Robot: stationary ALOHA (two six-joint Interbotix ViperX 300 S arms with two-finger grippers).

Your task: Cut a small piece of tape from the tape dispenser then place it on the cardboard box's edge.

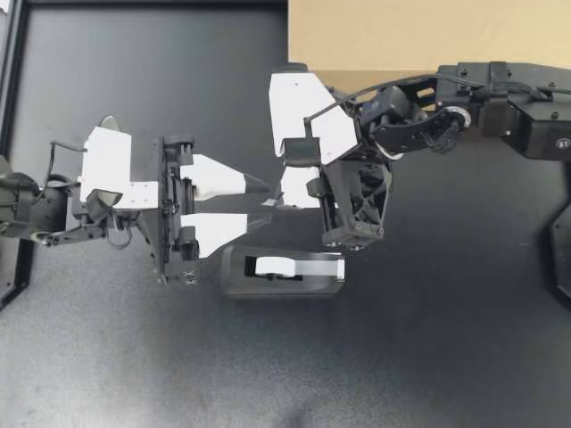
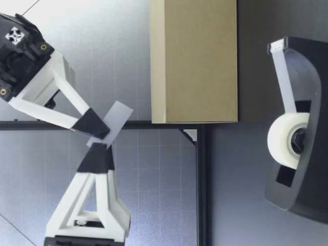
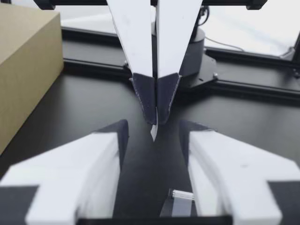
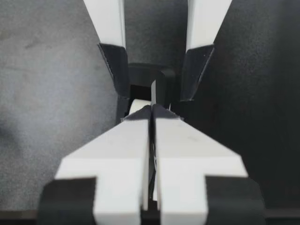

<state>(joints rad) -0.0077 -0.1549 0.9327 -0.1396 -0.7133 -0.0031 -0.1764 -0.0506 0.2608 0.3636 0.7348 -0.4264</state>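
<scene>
Right now my right gripper (image 1: pixel 284 198) is pinching the cut tape piece (image 3: pixel 153 132) between closed fingers, with a short tilted end poking out past the tips. My left gripper (image 1: pixel 257 201) is standing wide, one finger on each side of that strip; whether a fingertip is brushing it is hard to judge. The cardboard box (image 1: pixel 384 36) is lying beyond the right arm, which is the nearer one to it. The tape dispenser (image 1: pixel 281 270) is sitting on the table just beside both grippers. From above, the strip's end is showing past my right fingertips, and the box is running out of view.
</scene>
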